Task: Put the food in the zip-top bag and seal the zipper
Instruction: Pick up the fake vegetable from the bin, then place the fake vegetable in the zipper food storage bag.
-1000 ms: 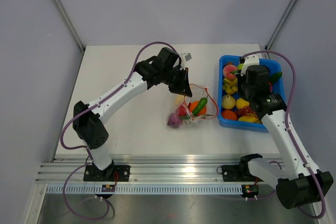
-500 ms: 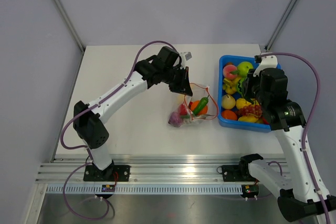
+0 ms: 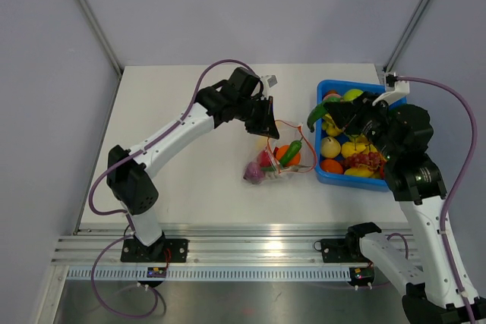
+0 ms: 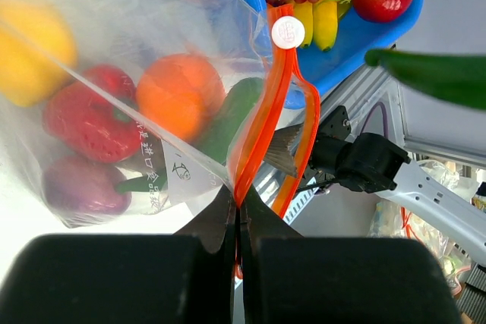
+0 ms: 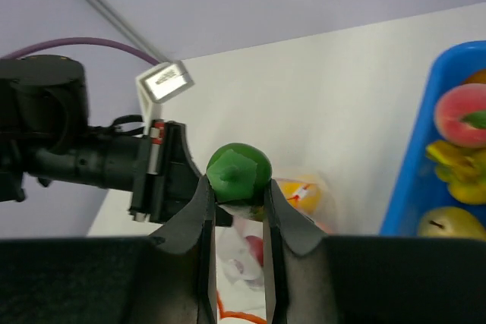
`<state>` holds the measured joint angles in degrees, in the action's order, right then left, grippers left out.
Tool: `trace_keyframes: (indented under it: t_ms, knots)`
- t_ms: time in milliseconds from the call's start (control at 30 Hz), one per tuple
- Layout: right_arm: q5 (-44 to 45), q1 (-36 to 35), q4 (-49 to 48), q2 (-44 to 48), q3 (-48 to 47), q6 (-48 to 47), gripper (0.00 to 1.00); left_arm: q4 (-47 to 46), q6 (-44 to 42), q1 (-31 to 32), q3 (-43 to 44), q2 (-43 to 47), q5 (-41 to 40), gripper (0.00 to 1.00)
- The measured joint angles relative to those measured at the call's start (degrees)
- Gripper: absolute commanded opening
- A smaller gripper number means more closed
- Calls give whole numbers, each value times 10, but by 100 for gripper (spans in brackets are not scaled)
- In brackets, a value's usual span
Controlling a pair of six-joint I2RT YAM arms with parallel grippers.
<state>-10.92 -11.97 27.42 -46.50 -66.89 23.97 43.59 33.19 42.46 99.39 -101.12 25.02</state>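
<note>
Dead centre of the overhead frame, the zip-top bag (image 3: 275, 163) is slumped on the table (image 3: 228, 180), already holding a handful of food (image 3: 287, 155): orange, red, purple and green bits. Its zipper (image 4: 257, 111) runs up the middle of the left wrist frame. The left gripper (image 4: 237, 210) is pinched tight on one side of that strip, holding the mouth up so the orange loop stands open on the bin side. Just right of the bag, by the upper-left corner of the blue bin (image 3: 320, 153), the right gripper (image 5: 237, 191) is clamped on a green veggie (image 5: 238, 169), which hangs in the air between bin and bag.

What could go sideways, I reckon: the opening looks narrow and floppy. That long green piece could catch the orange rim and shove the bag along, or fold the mouth shut, instead of dropping in. It's also gripped at one end only, so it might swivel.

Only the left wrist view shows the pinch, since the arm hides that from overhead. The right wrist view shows just the veggie's butt end squeezed between the fingers. You need the overhead view to see its full length.
</note>
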Motion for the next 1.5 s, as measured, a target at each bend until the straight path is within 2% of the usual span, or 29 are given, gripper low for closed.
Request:
trace_keyframes:
  t_ms: [167,400,700,967,1100,1233,1400,1500]
  knots:
    - [-49,-4,-83,-9,38,58,0,0,3,0,0,0,0,0]
    - [-55,-43,-141,-27,98,99,0,4,9,0,12,0,-2,0]
    - [0,-109,-178,-34,159,102,0,18,9,-3,26,-3,-8,0]
    - [77,-192,-199,-96,198,75,1,20,11,-3,33,-4,-1,0]
    - [96,-209,-207,-113,199,63,11,30,10,-12,34,-9,-4,0]
    - [104,-219,-201,-115,198,45,27,31,10,-15,34,-11,-3,0]
    - [103,-229,-164,-115,191,23,29,14,14,-16,34,-11,10,0]
    - [104,-229,-141,-114,183,15,45,7,18,-16,34,-11,20,0]
